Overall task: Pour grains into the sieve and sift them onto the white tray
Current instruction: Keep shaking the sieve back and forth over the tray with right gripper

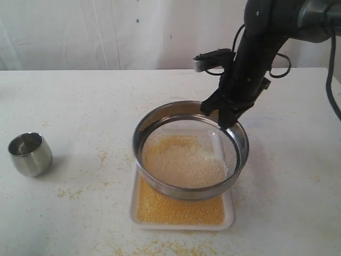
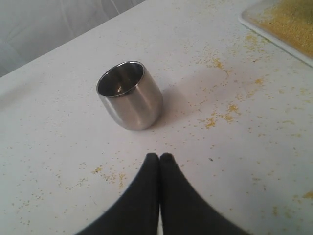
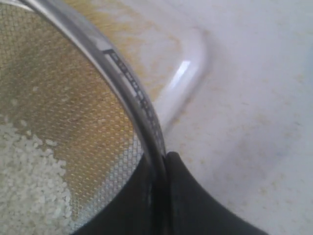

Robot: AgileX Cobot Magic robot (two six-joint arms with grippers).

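Sifting looked under way as the right fingers pinched the far-right rim of the sieve, one inside the steel ring and one outside, shut hard on its wall in the right wrist view. The sieve hung over the white tray, hiding all but its near end. It seemed slightly tipped, though whether its near edge touched the tray could not be told.

Pale grains lay on the mesh, spread over its middle, so the load sat a little way in from the fingers. A yellower layer of fine grains covered the tray beneath.

The round ring had no long axis, while the tray's ran near to far. A short shake along that line looked safest for keeping the fall inside the low rim. Open bench lay to the right of the tray, giving that arm room.

The left fingers were pressed together on nothing, close to the steel cup but not touching it. The cup stood upright, well apart to the left of the tray, with spilled grains speckling the bench between them. The right arm alone was placed for the work.
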